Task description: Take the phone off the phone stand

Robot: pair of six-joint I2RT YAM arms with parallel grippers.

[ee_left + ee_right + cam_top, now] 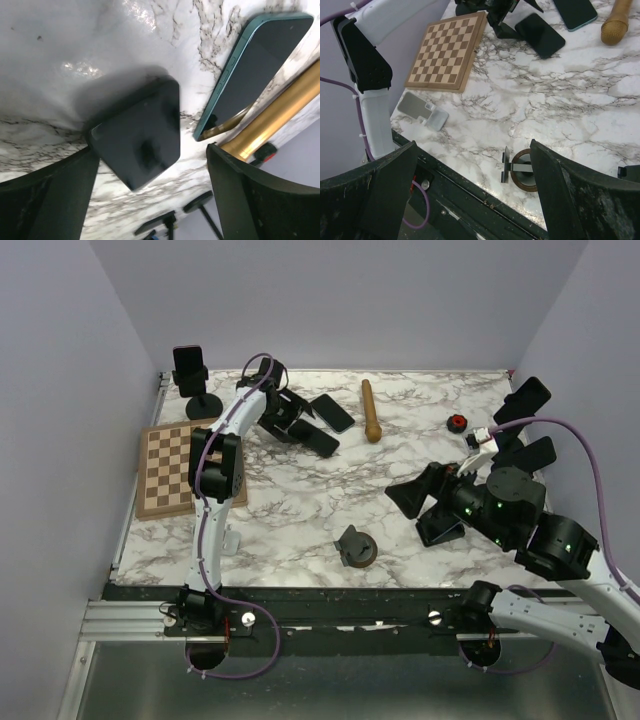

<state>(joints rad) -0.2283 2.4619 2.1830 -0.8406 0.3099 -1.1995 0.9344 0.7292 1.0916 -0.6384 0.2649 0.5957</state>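
Note:
My left gripper (283, 420) reaches to the back of the table, open, with its jaws either side of a black phone (142, 132) that lies flat on the marble. In the left wrist view the gripper (152, 150) sits just over that phone without holding it. A teal-edged phone (255, 65) lies beside it, also flat (332, 412). A black stand (190, 380) at the back left carries a dark slab that looks like a phone. My right gripper (422, 512) is open and empty above the front of the table, behind and to the right of an empty brown-based stand (522, 170).
A chessboard (175, 468) lies at the left. A wooden stick (371, 410) lies to the right of the phones, with a small red object (457, 422) to its right. Two black stands (525, 400) are at the right edge. A small silver holder (422, 112) lies near the front left.

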